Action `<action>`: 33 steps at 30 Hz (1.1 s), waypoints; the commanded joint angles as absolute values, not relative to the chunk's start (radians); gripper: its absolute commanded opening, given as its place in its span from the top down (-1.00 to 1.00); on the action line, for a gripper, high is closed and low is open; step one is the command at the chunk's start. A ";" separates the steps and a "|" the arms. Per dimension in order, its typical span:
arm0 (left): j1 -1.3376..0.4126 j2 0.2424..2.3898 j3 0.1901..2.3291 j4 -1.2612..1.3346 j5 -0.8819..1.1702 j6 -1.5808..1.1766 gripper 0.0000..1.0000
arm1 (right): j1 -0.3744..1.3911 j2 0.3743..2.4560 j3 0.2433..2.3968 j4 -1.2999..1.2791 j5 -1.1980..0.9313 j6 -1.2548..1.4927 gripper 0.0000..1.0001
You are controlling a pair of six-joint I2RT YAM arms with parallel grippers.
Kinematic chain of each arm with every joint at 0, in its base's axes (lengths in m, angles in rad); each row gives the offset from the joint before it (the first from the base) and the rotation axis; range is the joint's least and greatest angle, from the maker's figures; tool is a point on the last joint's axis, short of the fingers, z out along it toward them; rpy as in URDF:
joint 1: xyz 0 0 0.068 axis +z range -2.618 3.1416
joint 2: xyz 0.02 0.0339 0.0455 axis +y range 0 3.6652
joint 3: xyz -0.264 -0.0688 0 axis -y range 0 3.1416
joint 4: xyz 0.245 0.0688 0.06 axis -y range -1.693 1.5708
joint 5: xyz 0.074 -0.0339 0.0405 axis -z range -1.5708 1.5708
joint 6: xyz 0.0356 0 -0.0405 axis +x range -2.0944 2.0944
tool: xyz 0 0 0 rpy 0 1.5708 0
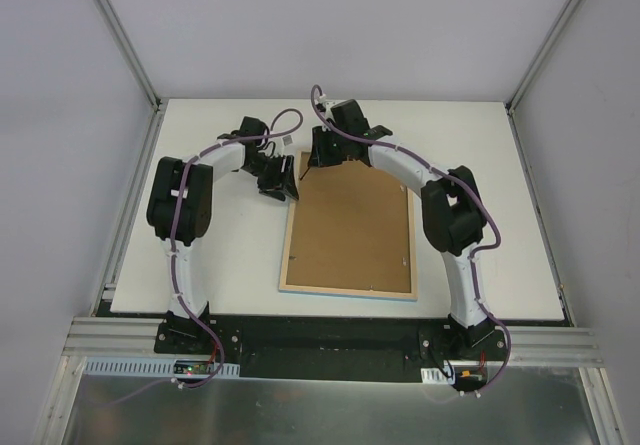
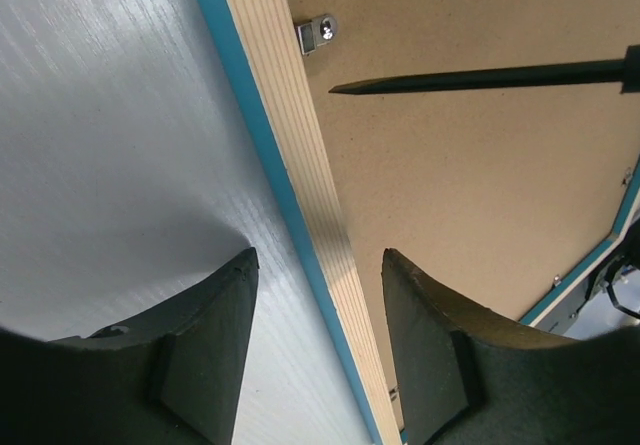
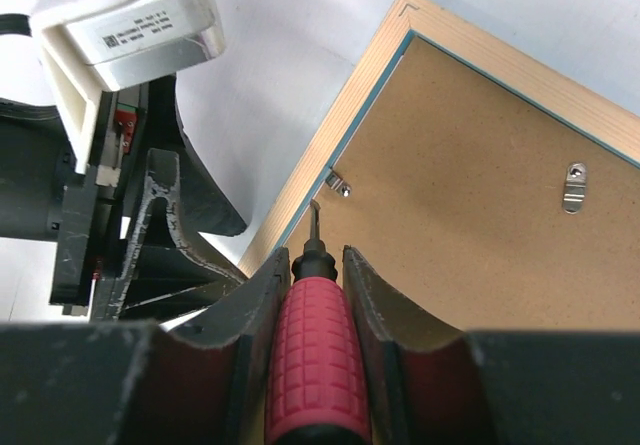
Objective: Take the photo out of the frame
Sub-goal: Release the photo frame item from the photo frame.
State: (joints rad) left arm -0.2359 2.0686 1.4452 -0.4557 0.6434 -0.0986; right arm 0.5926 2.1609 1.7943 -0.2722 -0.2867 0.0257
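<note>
My right gripper clamps the screwdriver; I'd ease its tip under the clip on the frame, left gripper wide open astride its edge.

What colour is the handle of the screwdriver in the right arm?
Red screwdriver handle with a raised grid pattern; right wrist view shows it best.

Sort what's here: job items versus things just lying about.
Job: frame, backing board, clip, screwdriver in right gripper, left gripper open; photo hidden.
Idle: hanger, table.
</note>
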 commanded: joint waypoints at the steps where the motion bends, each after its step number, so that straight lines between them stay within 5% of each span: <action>1: -0.262 2.088 1.431 -0.463 0.560 -0.107 0.00 | 0.598 2.163 1.844 -0.244 -0.318 0.054 0.98; 7: -0.268 2.100 1.430 -0.463 0.540 -0.115 0.03 | 0.598 2.164 1.842 -0.244 -0.330 0.069 0.98; 12: -0.270 2.111 1.433 -0.465 0.523 -0.118 0.35 | 0.594 2.171 1.847 -0.245 -0.337 0.075 0.98; 17: -0.272 2.121 1.434 -0.465 0.514 -0.120 0.38 | 0.595 2.175 1.853 -0.247 -0.339 0.072 0.98; 26: -0.273 2.125 1.431 -0.466 0.500 -0.124 0.72 | 0.594 2.181 1.856 -0.249 -0.331 0.058 0.98; 33: -0.275 2.120 1.431 -0.465 0.499 -0.126 0.76 | 0.594 2.187 1.859 -0.252 -0.325 0.052 0.98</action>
State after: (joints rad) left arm -0.2626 2.0815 1.4456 -0.4427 0.5812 -0.1467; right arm 0.5926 2.1876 1.8118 -0.2737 -0.3183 0.0589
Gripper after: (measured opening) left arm 0.217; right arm 0.279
